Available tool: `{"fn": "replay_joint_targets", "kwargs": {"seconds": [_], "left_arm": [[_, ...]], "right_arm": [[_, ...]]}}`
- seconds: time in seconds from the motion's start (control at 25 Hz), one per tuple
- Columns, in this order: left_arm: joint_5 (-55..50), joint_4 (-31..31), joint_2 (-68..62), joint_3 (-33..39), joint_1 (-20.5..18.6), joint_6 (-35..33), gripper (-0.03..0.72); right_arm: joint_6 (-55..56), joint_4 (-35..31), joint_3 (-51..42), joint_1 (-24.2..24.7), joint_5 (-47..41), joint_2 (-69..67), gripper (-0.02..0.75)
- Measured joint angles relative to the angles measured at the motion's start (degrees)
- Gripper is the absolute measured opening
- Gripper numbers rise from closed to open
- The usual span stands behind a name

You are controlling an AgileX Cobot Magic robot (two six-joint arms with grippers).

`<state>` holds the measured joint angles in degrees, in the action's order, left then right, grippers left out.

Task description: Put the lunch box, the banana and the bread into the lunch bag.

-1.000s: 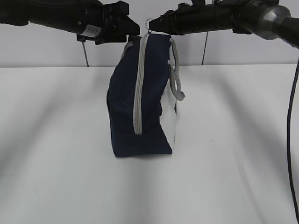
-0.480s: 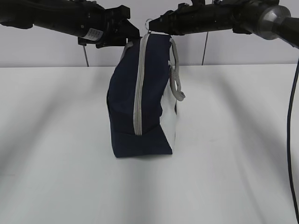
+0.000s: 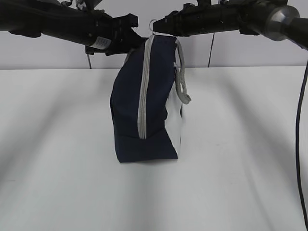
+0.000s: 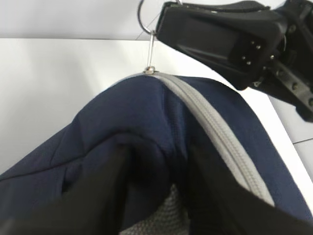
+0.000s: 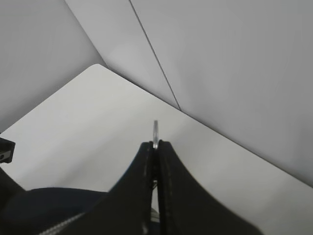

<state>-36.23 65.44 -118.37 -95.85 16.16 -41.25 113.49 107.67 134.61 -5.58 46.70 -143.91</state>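
Observation:
The navy lunch bag [image 3: 144, 120] stands on end on the white table, its grey zipper [image 3: 142, 96] closed up the near side. My right gripper [image 3: 159, 26] is shut on the zipper's metal ring pull [image 5: 155, 132] above the bag's top corner. My left gripper [image 3: 132, 41] is at the bag's upper left edge. In the left wrist view its two dark fingers [image 4: 98, 196] are closing on a fold of the bag's navy cloth [image 4: 156, 156] from both sides. The lunch box, the banana and the bread are out of view.
The bag's grey rope handle [image 3: 181, 82] hangs down its white right side. The white table [image 3: 240, 144] stretches on both sides of the bag, with a pale wall behind. A black cable [image 3: 301, 134] runs down the right edge.
My left gripper has moved right, up against the bag's top left edge, and its fingers have closed in on the cloth. The right gripper and the bag have stayed put.

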Motion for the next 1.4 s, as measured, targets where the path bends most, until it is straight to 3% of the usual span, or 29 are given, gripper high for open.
{"fn": "replay_joint_targets", "kwargs": {"seconds": [0.2,0.28,0.56,1.04,1.4], "left_arm": [[0.18,0.00,-0.37,0.00,0.95,-1.64,0.076],[0.18,0.00,-0.37,0.00,1.06,-2.15,0.029],[-1.06,-0.07,1.27,0.00,0.50,-4.40,0.020],[-6.61,2.55,1.66,0.00,0.10,-14.23,0.017],[-10.42,4.07,1.66,0.00,-2.56,-16.28,0.017]], "right_arm": [[0.00,0.00,0.00,0.00,0.11,0.00,-0.016],[0.00,0.00,0.00,0.00,0.11,0.00,-0.016],[0.77,0.00,0.00,0.00,0.11,0.00,-0.016],[3.53,0.00,0.00,0.00,-0.24,0.09,-0.016],[4.39,-0.69,0.00,0.00,-0.02,-0.79,-0.016]]}}
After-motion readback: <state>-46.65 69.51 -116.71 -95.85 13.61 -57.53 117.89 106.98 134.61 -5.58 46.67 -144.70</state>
